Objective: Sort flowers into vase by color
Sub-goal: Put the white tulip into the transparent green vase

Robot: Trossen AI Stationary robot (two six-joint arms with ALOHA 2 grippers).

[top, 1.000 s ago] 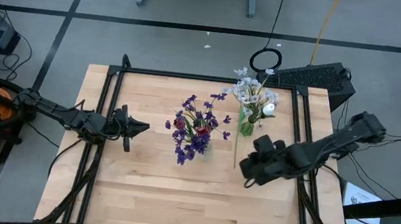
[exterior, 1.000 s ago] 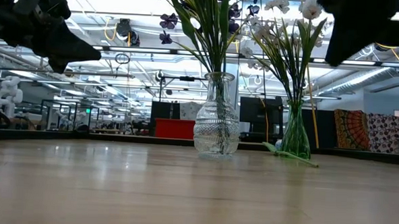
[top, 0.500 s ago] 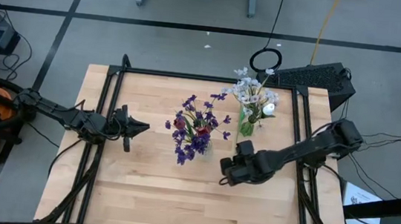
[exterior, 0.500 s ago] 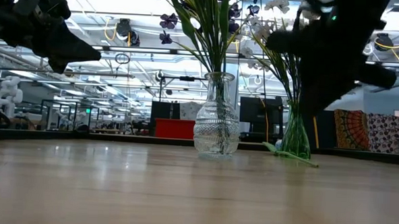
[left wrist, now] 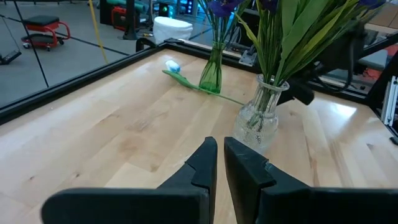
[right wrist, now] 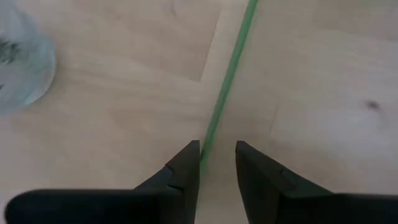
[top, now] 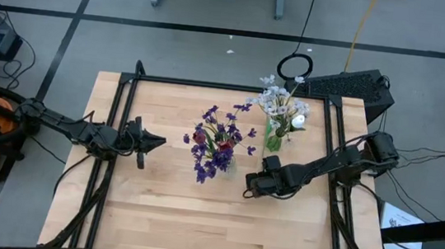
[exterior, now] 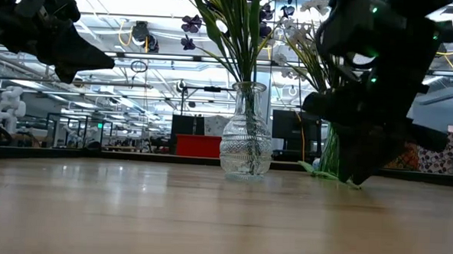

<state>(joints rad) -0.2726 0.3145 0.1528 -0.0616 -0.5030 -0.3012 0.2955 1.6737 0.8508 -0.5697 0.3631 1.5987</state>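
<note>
two vases (top: 220, 159) (top: 273, 138) mid-table, probably close together; bare tabletop (top: 164, 209) on the near side

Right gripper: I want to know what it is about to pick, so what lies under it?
Under the right gripper, open, a thin green stem lies flat on the wooden table, running between its fingers. The stem's end and any bloom are covered.

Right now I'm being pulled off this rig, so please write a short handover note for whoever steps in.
Left tool: idle above the table's left side, holding nothing.
Right tool: open, low over the table, straddling the loose green stem, not gripping yet.
Clear vase: purple and dark red flowers in.
Green vase: pale blossoms and a white bud in.
Left: pick up that last stem and put it in the matching vase.
</note>
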